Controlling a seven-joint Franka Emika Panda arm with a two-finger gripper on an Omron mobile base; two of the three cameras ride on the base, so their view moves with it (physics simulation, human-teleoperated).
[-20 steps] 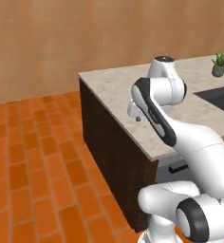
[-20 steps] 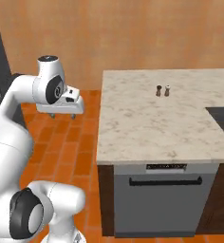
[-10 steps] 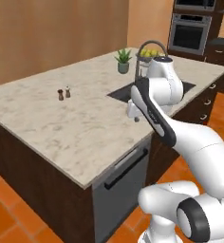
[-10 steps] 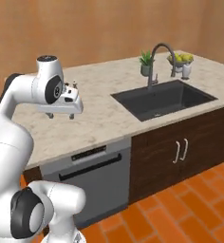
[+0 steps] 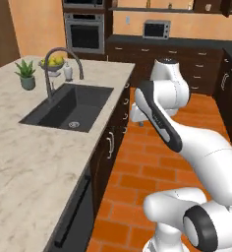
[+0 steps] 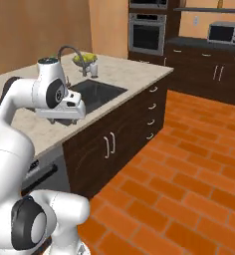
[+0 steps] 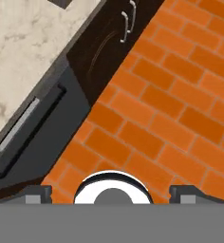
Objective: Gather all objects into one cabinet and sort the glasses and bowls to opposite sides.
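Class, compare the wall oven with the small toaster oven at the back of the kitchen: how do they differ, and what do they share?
The wall oven is built into tall dark cabinetry; the toaster oven stands on a dark counter. The wall oven is clearly larger than the toaster oven. The wall oven carries a bar handle across its door; no such handle can be made out on the toaster oven. Both are silver-framed with dark glass fronts.

Glossy white rounded arm (image 5: 187, 142) links, dark grey joint rings, dark fingers (image 7: 38, 192).
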